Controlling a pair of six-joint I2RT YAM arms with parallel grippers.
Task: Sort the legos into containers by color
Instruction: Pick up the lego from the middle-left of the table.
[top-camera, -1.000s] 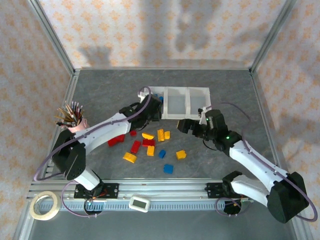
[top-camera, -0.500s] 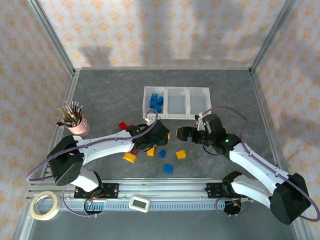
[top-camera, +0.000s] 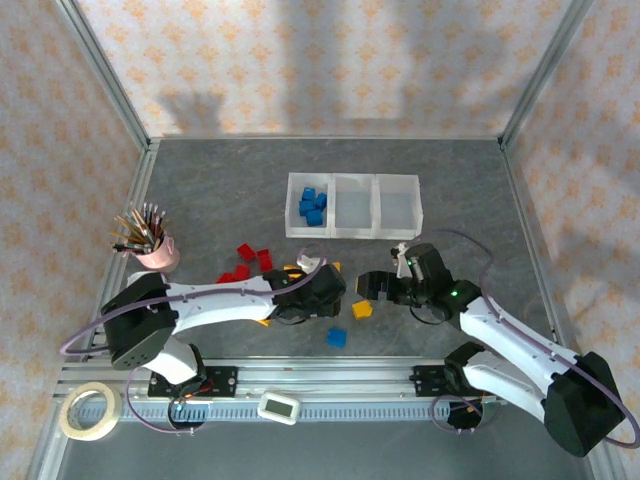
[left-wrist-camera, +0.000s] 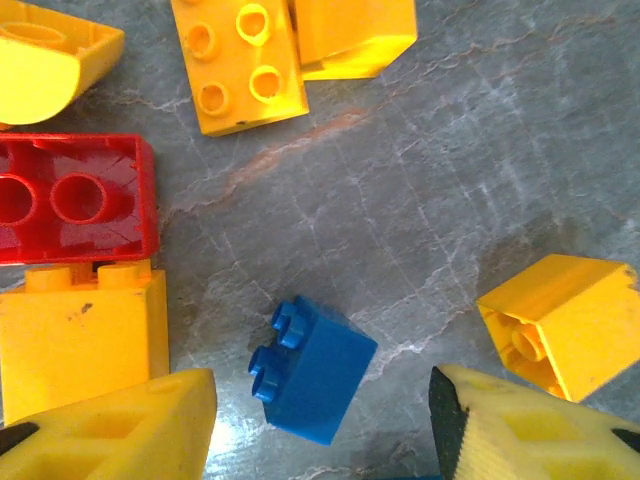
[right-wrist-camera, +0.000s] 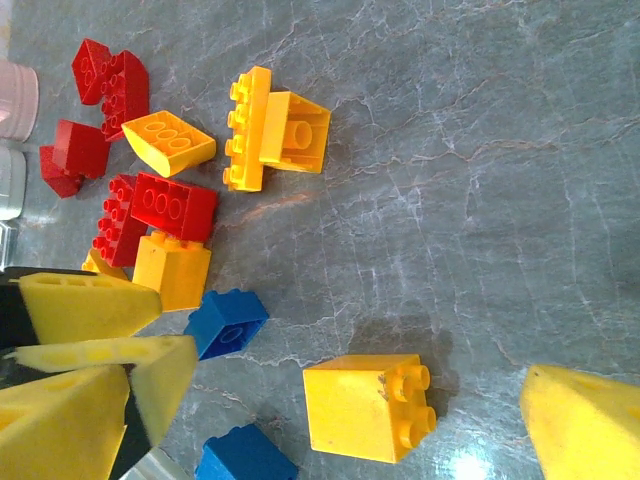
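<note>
Blue brick (left-wrist-camera: 310, 368): lying on its side on the bench (left-wrist-camera: 450, 150), studs sideways, skewed to the finger line. It's in the loose pile at mid-bench, well apart from the containers (top-camera: 376, 205) at the far side.

Left gripper (left-wrist-camera: 320, 430) hangs low over it, fingers (left-wrist-camera: 120, 425) wide, one either side, neither touching. I read that as a pre-grasp straddle. Given the skew, I'd expect the brick to twist as they come together.

Neighbours are tight. A yellow brick (left-wrist-camera: 80, 335) and an upturned red brick (left-wrist-camera: 70, 195) sit just beside it on one side. A tipped yellow brick (left-wrist-camera: 560, 325) is near it on the scene-right side. The wide spread leaves little margin, so a finger could clip one on the way down.

Left bin (top-camera: 298, 228) holds blue bricks (top-camera: 312, 205), so I judge this one belongs there. I see no bricks in the other two bins, so yellow and red sorting looks unstarted.

Right gripper (right-wrist-camera: 325, 400) is just right of the left one, fingers also wide, bracketing what looks like that same tipped yellow brick. Probably staged so both arms pick in parallel. The two heads are near each other, and collision is my main worry.

Second blue brick (top-camera: 337, 338) lies nearer me, apart from both. Red bricks (top-camera: 265, 258) cluster left, towards the pink cup (top-camera: 160, 255).
</note>
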